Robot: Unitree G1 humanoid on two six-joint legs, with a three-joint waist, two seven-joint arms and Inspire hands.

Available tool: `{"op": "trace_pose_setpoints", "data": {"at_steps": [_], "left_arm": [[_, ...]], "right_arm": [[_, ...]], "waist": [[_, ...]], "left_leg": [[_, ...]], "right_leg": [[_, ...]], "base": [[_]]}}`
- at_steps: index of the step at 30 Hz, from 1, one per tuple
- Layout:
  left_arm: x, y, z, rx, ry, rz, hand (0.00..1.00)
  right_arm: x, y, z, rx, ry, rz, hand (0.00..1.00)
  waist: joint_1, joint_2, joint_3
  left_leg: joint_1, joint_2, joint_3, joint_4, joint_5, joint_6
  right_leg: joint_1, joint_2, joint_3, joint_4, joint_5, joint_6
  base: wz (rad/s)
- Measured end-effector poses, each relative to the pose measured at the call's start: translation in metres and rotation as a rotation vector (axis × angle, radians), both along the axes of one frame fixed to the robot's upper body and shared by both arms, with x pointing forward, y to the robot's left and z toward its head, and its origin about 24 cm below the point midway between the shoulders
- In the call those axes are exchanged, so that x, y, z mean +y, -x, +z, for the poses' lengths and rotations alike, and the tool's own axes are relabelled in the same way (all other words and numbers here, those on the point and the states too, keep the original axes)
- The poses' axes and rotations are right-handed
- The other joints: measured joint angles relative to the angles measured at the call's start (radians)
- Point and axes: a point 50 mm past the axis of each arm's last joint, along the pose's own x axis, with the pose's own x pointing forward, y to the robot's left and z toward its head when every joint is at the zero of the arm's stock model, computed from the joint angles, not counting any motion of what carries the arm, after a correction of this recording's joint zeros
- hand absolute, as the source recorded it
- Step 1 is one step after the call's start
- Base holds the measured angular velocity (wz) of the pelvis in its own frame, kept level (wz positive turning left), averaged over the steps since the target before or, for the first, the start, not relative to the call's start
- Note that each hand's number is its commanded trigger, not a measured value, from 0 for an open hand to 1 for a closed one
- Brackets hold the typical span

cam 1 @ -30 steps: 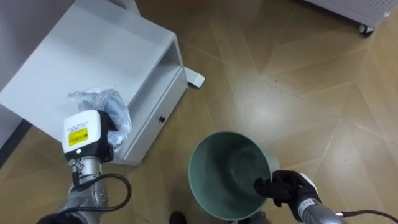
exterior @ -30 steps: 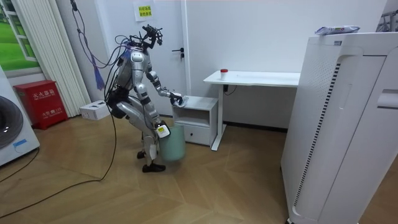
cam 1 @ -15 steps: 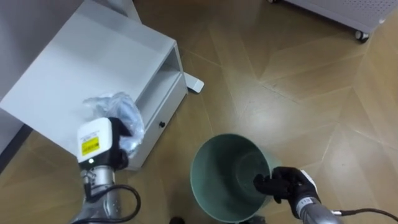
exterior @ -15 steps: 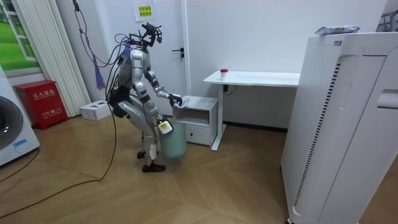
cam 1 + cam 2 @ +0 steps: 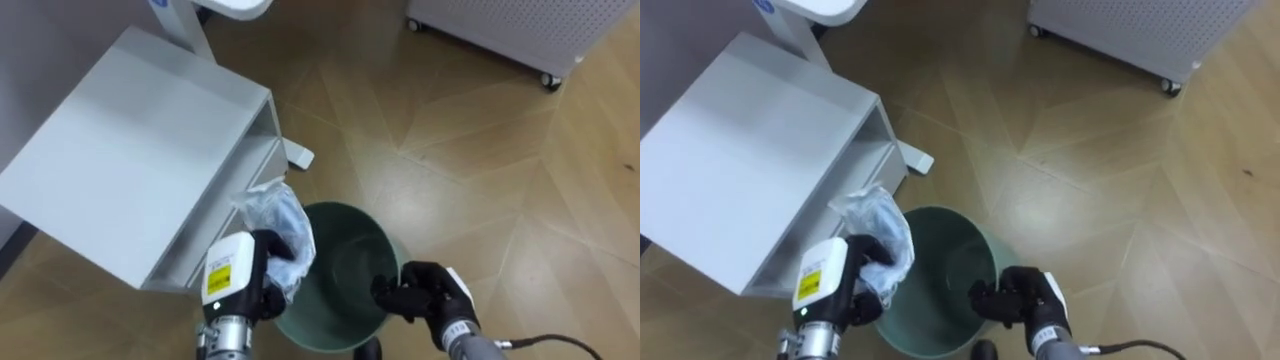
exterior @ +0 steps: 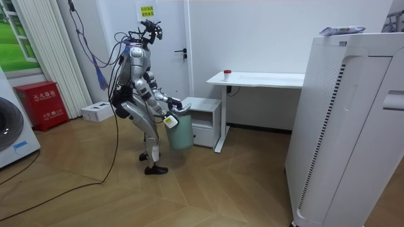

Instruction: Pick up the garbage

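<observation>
L robot hand (image 5: 258, 272) grips crinkly plastic bag (image 5: 281, 218); R robot hand (image 5: 421, 291), round bin (image 5: 345, 268).

Bin (image 5: 352, 252) rim behind plastic bag (image 5: 283, 222)

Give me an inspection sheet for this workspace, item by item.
Surface: wooden floor, with a low white cabinet beside the bin.
Job's things: crumpled plastic bag held at the left rim of the green bin; not yet dropped in.
Clutter: nothing seen.
Hands: left hand curled round the bag; right hand gripping the bin's rim.
Cables: black ones by the right forearm and across the floor.
Surroundings: white desk with a small red thing on it, tall white appliance, red box.
</observation>
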Motion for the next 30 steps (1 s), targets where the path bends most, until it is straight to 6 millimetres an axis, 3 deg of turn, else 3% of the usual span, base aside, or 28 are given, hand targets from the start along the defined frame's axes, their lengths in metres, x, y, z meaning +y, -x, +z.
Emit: {"op": "trace_pose_setpoints", "data": {"at_steps": [5,8,9,10,11,12,18,30], "left_arm": [[-0.010,0.002,-0.002,0.026,0.025,-0.030,1.00],[-0.019,0.003,-0.002,0.029,0.047,-0.043,1.00],[-0.022,0.004,-0.002,0.032,0.053,-0.048,0.95],[-0.024,0.004,-0.003,0.040,0.056,-0.056,0.75],[-0.024,0.004,-0.003,0.044,0.055,-0.060,0.18],[-0.025,0.005,-0.004,0.053,0.053,-0.066,0.00],[-0.020,0.010,-0.012,0.096,0.032,-0.052,0.00],[-0.007,0.016,-0.026,0.202,-0.069,-0.046,0.00]], "right_arm": [[0.008,0.006,-0.004,0.008,-0.029,0.014,1.00],[0.012,0.008,-0.005,0.011,-0.039,0.031,1.00],[0.014,0.008,-0.005,0.009,-0.043,0.039,1.00],[0.016,0.008,-0.005,0.010,-0.051,0.052,1.00],[0.017,0.008,-0.005,0.010,-0.053,0.060,1.00],[0.019,0.009,-0.006,0.012,-0.055,0.075,1.00],[0.024,0.010,-0.006,0.013,-0.059,0.109,1.00],[0.021,0.010,-0.007,0.017,-0.071,0.095,1.00]], "waist": [[-0.001,-0.011,-0.0121],[0.001,-0.014,-0.0146],[0.005,-0.014,-0.0150],[0.009,-0.014,-0.0150],[0.013,-0.014,-0.0151],[0.014,-0.014,-0.0152],[0.025,-0.013,-0.0150],[0.050,-0.008,-0.0129]], "left_leg": [[0.031,0.003,0.005,0.000,0.000,0.000],[0.045,0.005,0.012,0.000,0.000,0.001],[0.047,0.007,0.017,0.000,-0.001,0.002],[0.046,0.012,0.022,-0.001,0.000,0.003],[0.046,0.017,0.026,-0.001,0.000,0.004],[0.046,0.019,0.028,-0.001,0.001,0.005],[0.047,0.032,0.040,0.000,0.000,0.005],[0.041,0.034,0.044,-0.002,0.001,0.004]], "right_leg": [[0.030,0.001,0.002,-0.001,0.001,0.000],[0.041,0.005,0.010,-0.006,0.008,0.004],[0.041,0.013,0.015,-0.009,0.013,0.005],[0.041,0.017,0.015,-0.018,0.020,0.005],[0.041,0.018,0.017,-0.024,0.026,0.005],[0.041,0.020,0.017,-0.028,0.030,0.004],[0.041,0.034,0.029,-0.038,0.042,0.002],[0.027,0.033,0.038,-0.032,0.042,0.000]], "base": [[-0.03],[-0.08],[-0.17],[-0.20],[-0.19],[-0.14],[-0.08],[-0.01]]}}
